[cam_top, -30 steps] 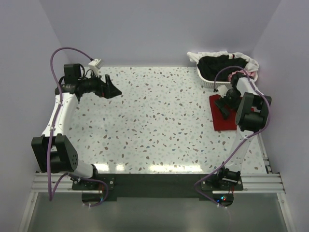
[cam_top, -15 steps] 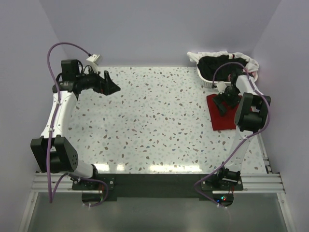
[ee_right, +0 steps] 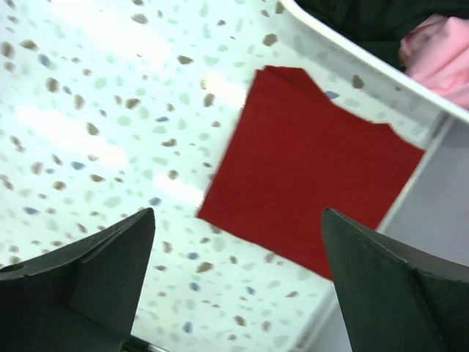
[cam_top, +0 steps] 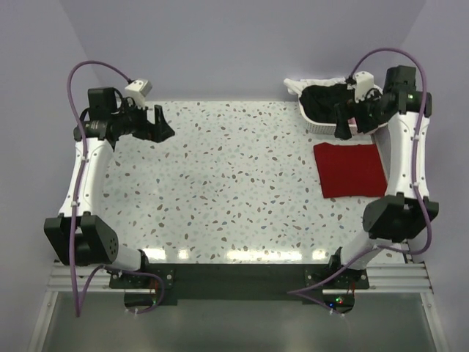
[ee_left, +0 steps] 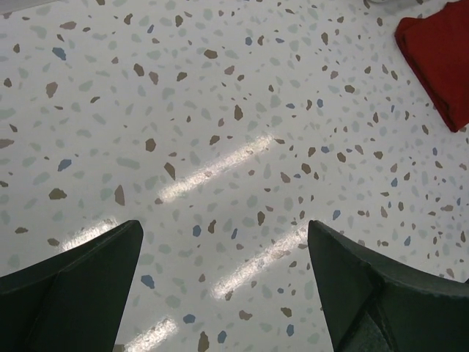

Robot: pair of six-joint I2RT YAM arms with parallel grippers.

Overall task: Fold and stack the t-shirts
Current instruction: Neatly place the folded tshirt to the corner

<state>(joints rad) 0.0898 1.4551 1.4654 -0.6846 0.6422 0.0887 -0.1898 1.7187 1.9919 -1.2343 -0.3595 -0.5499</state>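
Dark red t-shirt (cam_top: pixel 350 169) lies folded flat at the table's 3 o'clock. The basket (cam_top: pixel 316 125) at 1 o'clock holds a black t-shirt (cam_top: pixel 322 99), pink t-shirt (ee_right: pixel 437 55) and white t-shirt (cam_top: pixel 311 82). The left gripper (cam_top: pixel 163 123) and right gripper (cam_top: pixel 341 121) gape wide, empty.

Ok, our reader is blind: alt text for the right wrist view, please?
A folded red shirt lies flat on a speckled table, beside a white basket holding black cloth and pink cloth. The right pincer, open, frames the bottom corners with its dark fingers.
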